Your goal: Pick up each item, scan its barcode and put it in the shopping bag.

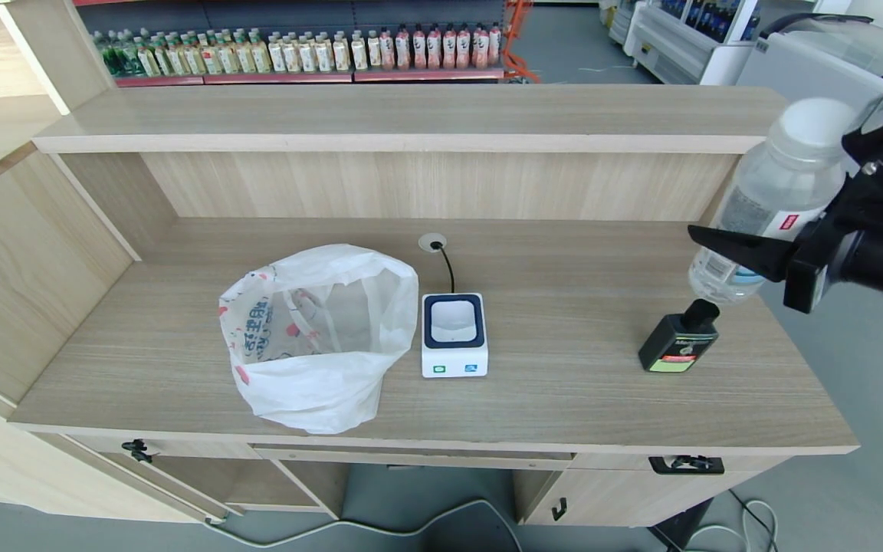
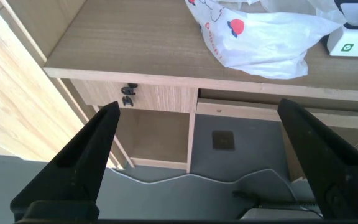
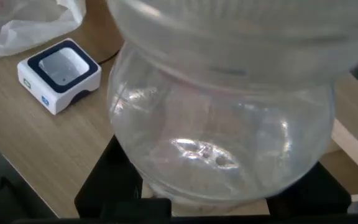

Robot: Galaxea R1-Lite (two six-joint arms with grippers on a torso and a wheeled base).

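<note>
My right jaws grip a clear water bottle [image 1: 779,184], held up off the surface [image 1: 564,383]. A small dark bottle [image 1: 677,343] stands just below them, with the scanner [image 1: 454,331] and white bag [image 1: 319,337] farther to their left. My left jaws are spread wide, holding nothing, lower than the surface's front edge.

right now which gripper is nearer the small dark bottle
Right. The right gripper, holding the water bottle, is just above the small dark bottle; the left gripper is below the counter edge near the shopping bag.
</note>
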